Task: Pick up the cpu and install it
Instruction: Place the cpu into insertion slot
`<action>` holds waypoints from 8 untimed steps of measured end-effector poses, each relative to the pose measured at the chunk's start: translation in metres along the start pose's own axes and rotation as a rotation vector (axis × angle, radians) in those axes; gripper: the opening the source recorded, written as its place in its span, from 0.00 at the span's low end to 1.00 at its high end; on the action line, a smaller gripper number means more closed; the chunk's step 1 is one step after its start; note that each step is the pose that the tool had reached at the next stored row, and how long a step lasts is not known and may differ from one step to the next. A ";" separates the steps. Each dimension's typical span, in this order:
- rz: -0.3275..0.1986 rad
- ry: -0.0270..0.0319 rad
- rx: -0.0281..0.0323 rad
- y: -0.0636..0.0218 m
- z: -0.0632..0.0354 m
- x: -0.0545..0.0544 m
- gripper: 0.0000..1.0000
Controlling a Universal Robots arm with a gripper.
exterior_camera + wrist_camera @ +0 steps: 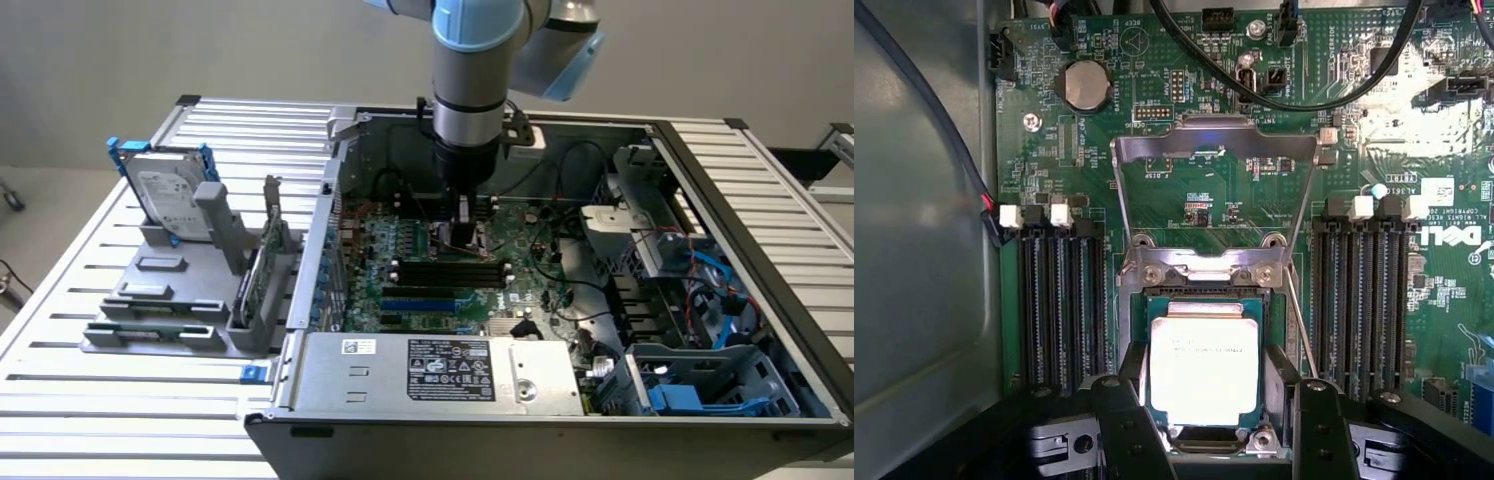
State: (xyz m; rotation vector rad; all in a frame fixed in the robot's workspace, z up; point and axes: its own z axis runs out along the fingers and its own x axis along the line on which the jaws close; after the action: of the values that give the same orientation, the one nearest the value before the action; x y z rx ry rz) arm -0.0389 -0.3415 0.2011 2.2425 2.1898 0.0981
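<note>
The cpu point(1204, 365), a small square chip with a bright silver top and a green edge, lies level in or just over the motherboard's dark socket point(1204, 283). My gripper point(1209, 410) straddles it, one black finger point(1126, 425) on each of two opposite sides, pressed against its edges. The socket's metal load plate point(1214, 150) stands folded back. In the exterior view the arm points straight down into the open computer case, and the gripper point(465, 235) is low over the green motherboard point(521, 290).
Black memory slots point(1059, 300) point(1374, 300) flank the socket closely. Black cables point(1304, 90) loop over the board behind it. A silver hard drive point(174, 195) stands in a grey holder at the exterior view's left. The power supply point(441, 370) fills the left part of the case's front.
</note>
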 end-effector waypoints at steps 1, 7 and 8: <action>0.000 0.0001 -0.0013 -0.0001 0.0002 0.000 0.55; 0.000 0.0000 -0.0041 -0.0017 0.0016 -0.001 0.55; 0.000 0.0000 -0.0043 -0.0018 0.0020 -0.001 0.55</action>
State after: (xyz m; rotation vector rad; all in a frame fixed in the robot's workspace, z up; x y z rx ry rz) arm -0.0406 -0.3423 0.1990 2.2406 2.1873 0.1027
